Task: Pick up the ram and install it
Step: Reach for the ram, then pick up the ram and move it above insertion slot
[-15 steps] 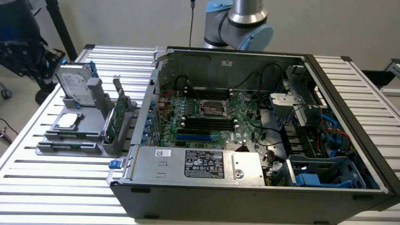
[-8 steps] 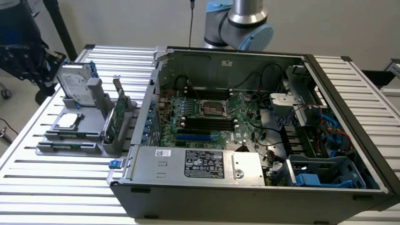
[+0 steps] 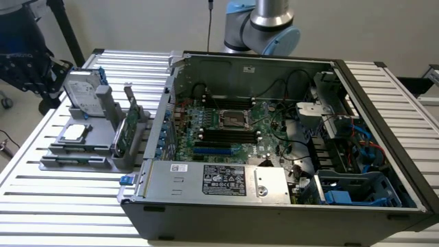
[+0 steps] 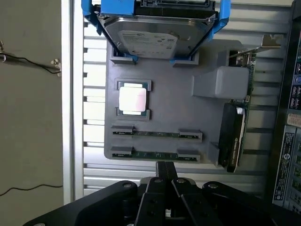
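dark-green ram [image 4: 155, 154] stick, thin, on edge in grey tray [image 4: 188, 113] | pincer [image 4: 164, 166] closed, empty, just beside it

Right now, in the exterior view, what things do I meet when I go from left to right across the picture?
hard drive → green circuit card → processor socket on the motherboard → blue drive bay

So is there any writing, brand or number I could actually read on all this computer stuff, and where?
No text can be read here.
The black label on the power supply: print too small.
The white sticker beside it: too small.
The hard drive label: blurred.
The side stickers on the computer case: blurred.
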